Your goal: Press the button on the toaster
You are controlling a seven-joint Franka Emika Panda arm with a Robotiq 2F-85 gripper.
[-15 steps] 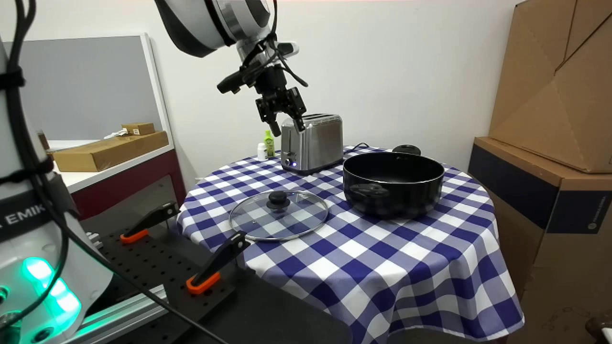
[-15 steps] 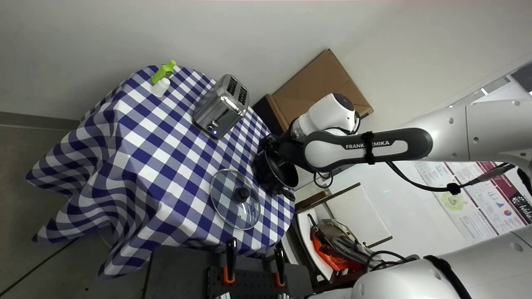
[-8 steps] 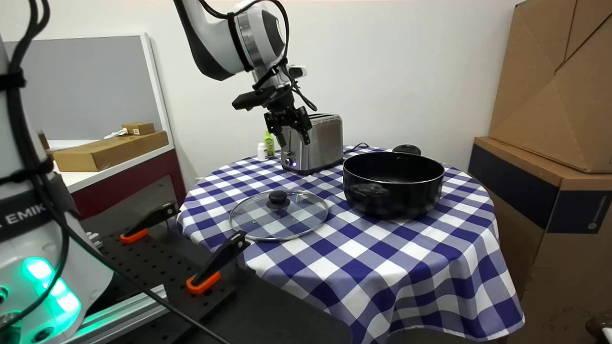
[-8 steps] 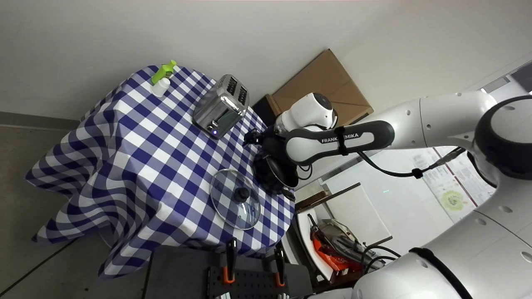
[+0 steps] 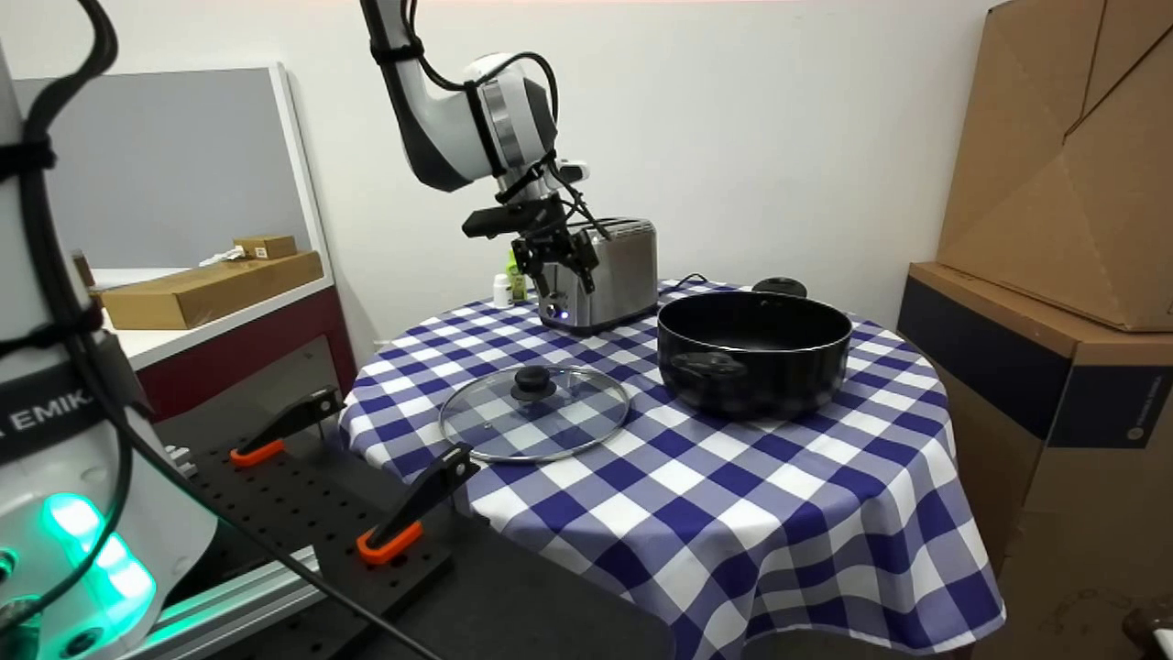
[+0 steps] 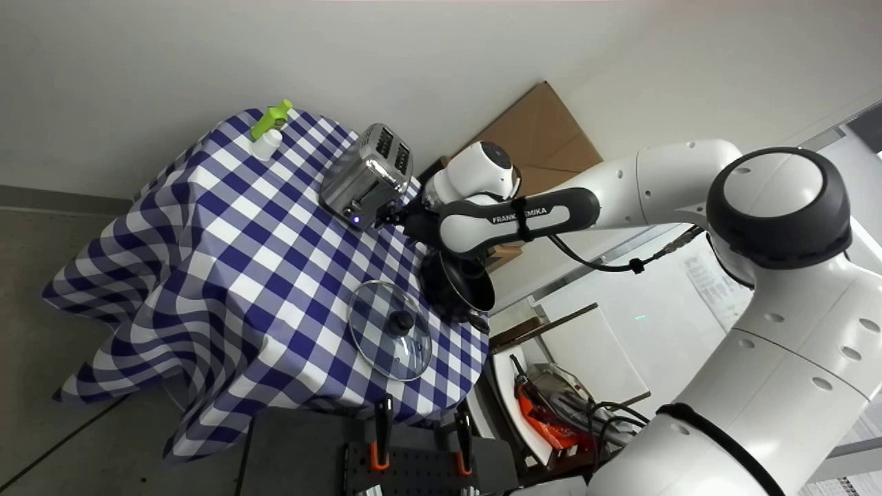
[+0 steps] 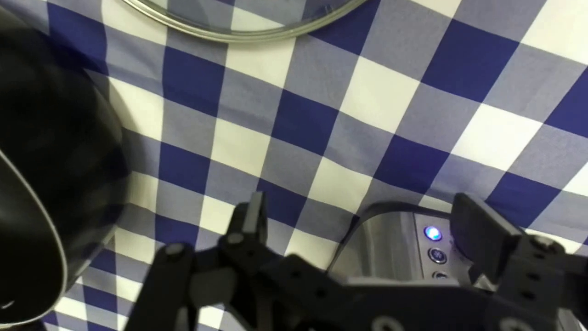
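Observation:
The silver toaster [image 5: 628,270] stands at the back of the checkered table, and it also shows in an exterior view [image 6: 353,169]. In the wrist view, its front corner [image 7: 381,243] is low right, with a blue-lit button [image 7: 432,233], a dark button with a symbol [image 7: 437,255] and a third one half hidden by the gripper. My gripper [image 7: 358,200] is open and empty, its fingers wide apart. The right finger covers part of the button panel. In both exterior views the gripper [image 5: 567,286] [image 6: 387,215] is at the toaster's front; contact cannot be told.
A black pot [image 5: 753,367] stands beside the toaster, under the arm in an exterior view [image 6: 448,286]. A glass lid [image 5: 534,412] lies nearer the robot. A white bottle [image 5: 502,291] and a green bottle [image 5: 517,277] stand behind. Cardboard boxes [image 5: 1054,165] and a wall bound the table.
The arm has come down and moved forward. The gripper has gone from higher up to the toaster's front. The toaster, pot and lid have not moved.

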